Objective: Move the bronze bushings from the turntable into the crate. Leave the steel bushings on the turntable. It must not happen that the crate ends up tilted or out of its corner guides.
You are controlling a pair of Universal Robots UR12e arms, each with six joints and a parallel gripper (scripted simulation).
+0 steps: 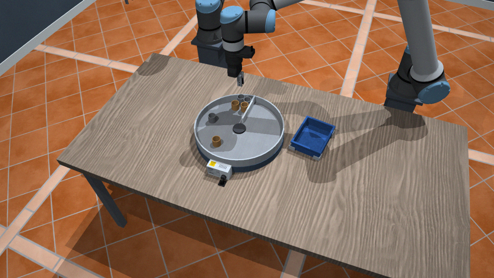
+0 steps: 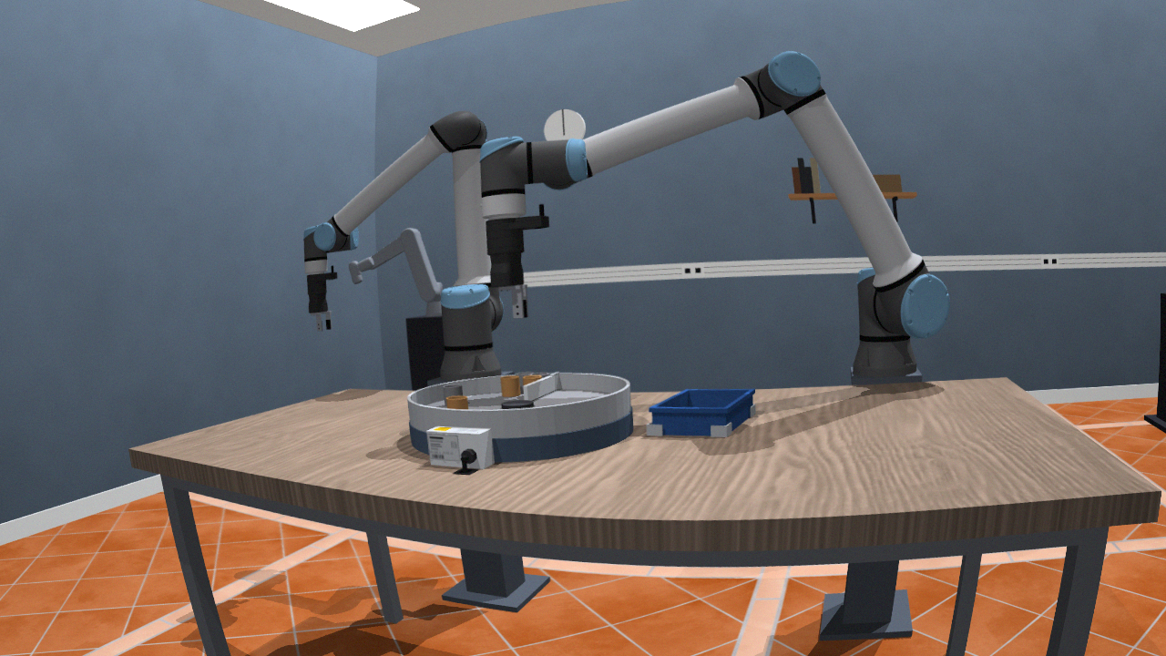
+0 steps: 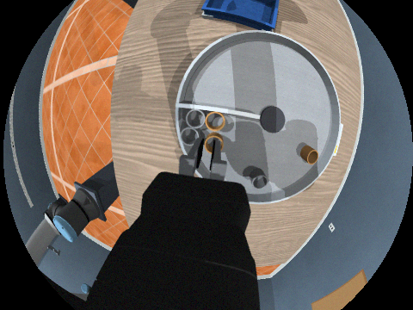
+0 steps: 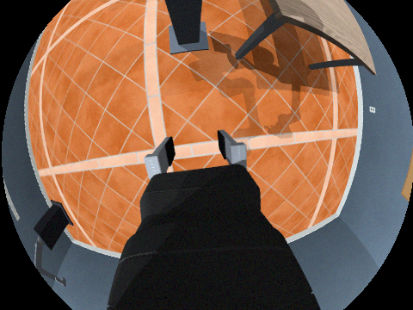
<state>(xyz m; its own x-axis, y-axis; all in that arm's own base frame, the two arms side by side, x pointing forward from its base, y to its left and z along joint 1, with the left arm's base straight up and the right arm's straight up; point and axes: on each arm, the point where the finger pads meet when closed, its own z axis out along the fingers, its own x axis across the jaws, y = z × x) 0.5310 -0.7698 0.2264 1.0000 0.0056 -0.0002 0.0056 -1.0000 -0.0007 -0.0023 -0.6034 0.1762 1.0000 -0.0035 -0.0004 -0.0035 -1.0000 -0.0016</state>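
The turntable [image 1: 283, 135] [image 2: 570, 424] bears three bronze and three steel bushings. One bronze bushing [image 1: 244, 107] [image 3: 215, 130] stands by the divider, another bronze bushing [image 1: 235, 105] beside it. A third bronze bushing [image 1: 216, 142] [image 3: 306, 153] stands near the front. Two steel bushings are bunched at the divider's rear end; one steel bushing [image 1: 212, 119] stands at the left. The blue crate [image 1: 305, 148] [image 2: 689, 421] sits level in its corner guides, empty. My left gripper [image 1: 240, 83] [image 2: 520, 312] [image 3: 207, 148] is partly open and empty, above the rear part of the turntable. My right gripper [image 2: 323, 324] [image 4: 195, 142] is open and empty, away from the table.
The divider [image 1: 248, 109] [image 3: 232, 111] runs from the turntable's rear rim towards its dark hub [image 1: 239, 128] [image 3: 272, 119]. A white control box [image 1: 219, 169] [image 2: 456, 446] stands at the turntable's front. The crate is right of the turntable in the top view, with a gap between them.
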